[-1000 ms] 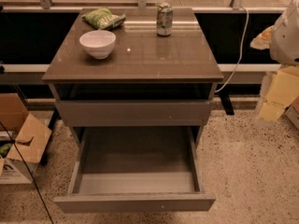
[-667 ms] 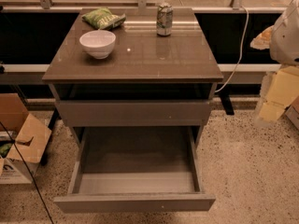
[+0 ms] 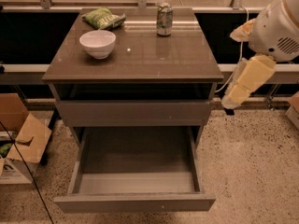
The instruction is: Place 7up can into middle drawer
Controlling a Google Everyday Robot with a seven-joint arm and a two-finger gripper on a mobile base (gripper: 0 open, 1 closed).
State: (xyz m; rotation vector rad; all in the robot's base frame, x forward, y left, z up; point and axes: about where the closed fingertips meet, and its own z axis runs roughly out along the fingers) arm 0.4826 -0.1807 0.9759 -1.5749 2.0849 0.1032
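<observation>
The 7up can (image 3: pixel 164 18) stands upright at the back of the glossy brown tabletop (image 3: pixel 154 59), right of its middle. The middle drawer (image 3: pixel 135 203) is pulled out below the cabinet front, and its grey tray holds nothing. My arm comes in from the right. Its gripper (image 3: pixel 229 106) hangs pointing down-left just beside the cabinet's right edge, higher than the tabletop. It is to the right of the can and holds nothing I can see.
A white bowl (image 3: pixel 97 43) sits at the left of the tabletop, with a green snack bag (image 3: pixel 103 18) behind it. Open cardboard boxes (image 3: pixel 18 141) stand on the speckled floor at the left. A rail and dark panels run behind the cabinet.
My arm has moved left, closer to the cabinet's right side. The can, the bowl, the bag and the drawer have not moved.
</observation>
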